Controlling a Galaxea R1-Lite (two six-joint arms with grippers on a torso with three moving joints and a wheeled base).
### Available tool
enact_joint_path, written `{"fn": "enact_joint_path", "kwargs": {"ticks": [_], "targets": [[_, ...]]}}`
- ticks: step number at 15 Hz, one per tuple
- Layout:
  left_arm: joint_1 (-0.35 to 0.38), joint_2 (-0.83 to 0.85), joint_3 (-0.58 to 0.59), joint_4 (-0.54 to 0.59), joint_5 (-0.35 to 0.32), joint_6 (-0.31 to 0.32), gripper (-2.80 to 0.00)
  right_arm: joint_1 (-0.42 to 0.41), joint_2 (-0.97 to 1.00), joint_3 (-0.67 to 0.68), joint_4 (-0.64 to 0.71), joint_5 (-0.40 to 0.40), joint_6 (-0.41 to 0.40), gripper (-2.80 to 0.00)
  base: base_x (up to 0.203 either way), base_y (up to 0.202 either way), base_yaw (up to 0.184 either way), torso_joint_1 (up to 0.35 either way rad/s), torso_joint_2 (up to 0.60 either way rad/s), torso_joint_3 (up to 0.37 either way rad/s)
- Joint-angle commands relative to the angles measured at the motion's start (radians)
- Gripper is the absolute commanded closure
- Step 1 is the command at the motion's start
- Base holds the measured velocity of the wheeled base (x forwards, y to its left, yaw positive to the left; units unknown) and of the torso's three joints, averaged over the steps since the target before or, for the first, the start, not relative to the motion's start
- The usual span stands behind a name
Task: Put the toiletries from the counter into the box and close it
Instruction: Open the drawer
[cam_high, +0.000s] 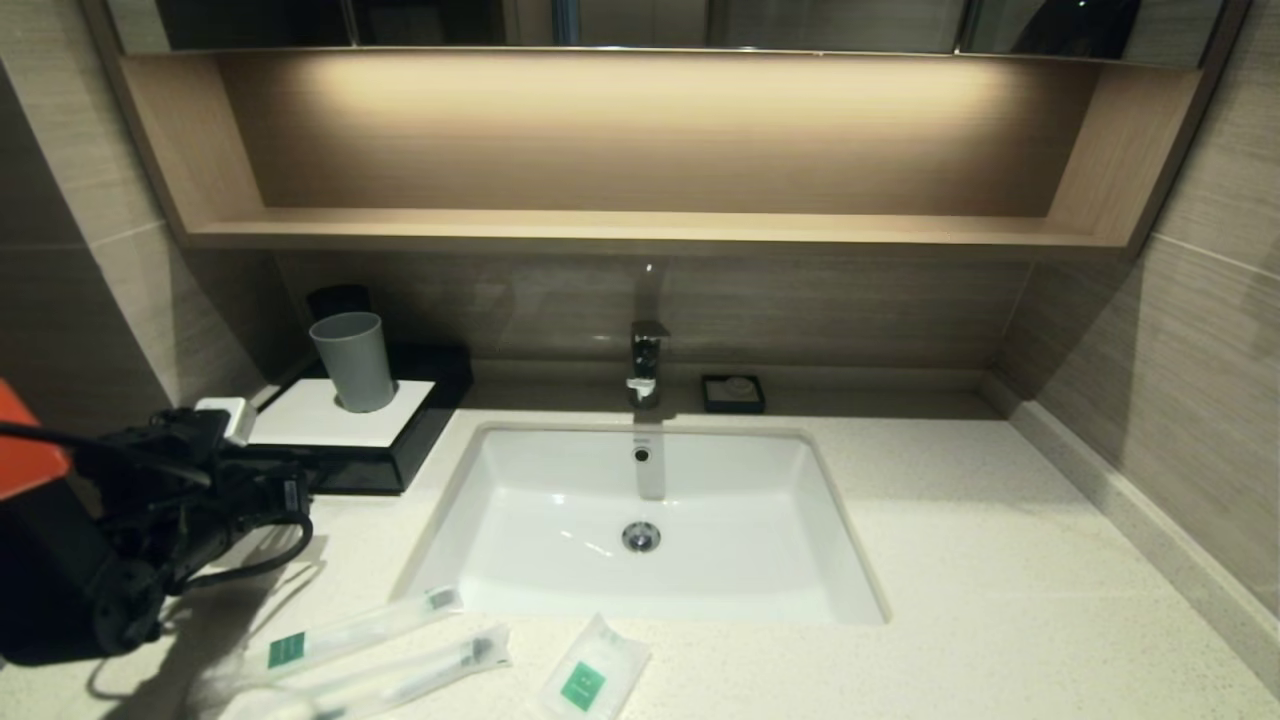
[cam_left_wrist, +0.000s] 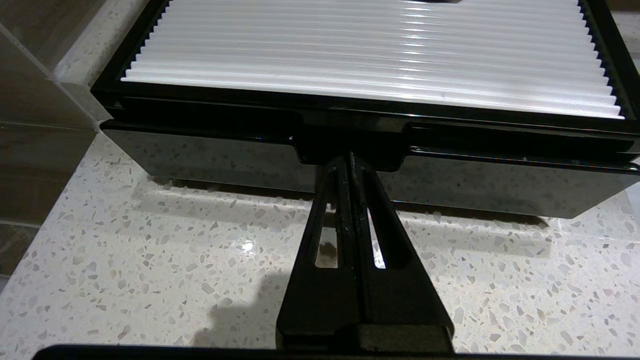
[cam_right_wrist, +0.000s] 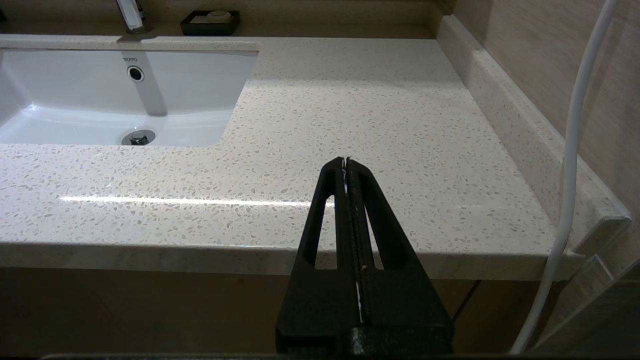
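Note:
Two clear-wrapped toothbrush packets (cam_high: 350, 630) (cam_high: 400, 675) and a white sachet (cam_high: 593, 672), each with a green label, lie on the counter (cam_high: 1000, 560) near its front edge, left of centre. The black box (cam_high: 330, 415) with a white top panel stands at the back left. My left gripper (cam_high: 305, 485) is shut, and in the left wrist view its tips (cam_left_wrist: 349, 157) sit in the centre notch of the box's drawer front (cam_left_wrist: 200, 155). My right gripper (cam_right_wrist: 346, 161) is shut and empty over the counter's front right edge; it does not show in the head view.
A grey cup (cam_high: 353, 360) stands on the box's top panel. The white sink (cam_high: 520, 560) fills the counter's middle, with a tap (cam_high: 647, 360) behind it and a black soap dish (cam_high: 733, 393) at the back. Walls close in both sides; a wooden shelf (cam_high: 650, 228) hangs above.

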Motion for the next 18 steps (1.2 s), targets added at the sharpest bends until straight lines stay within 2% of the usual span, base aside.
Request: {"fn": "enact_joint_path", "kwargs": {"ticks": [1,18], "targets": [[-0.001,0.004,-0.001,-0.007,-0.001,0.0,0.0,0.0,0.001,0.002,0.0,0.0,-0.001,0.0,0.0,0.0,0.0,0.0,0.0,0.0],[-0.001,0.035,-0.044,-0.006,0.001,0.0,0.0,0.0,0.0,0.002,-0.001,0.0,-0.001,0.0,0.0,0.0,0.0,0.0,0.0,0.0]]}}
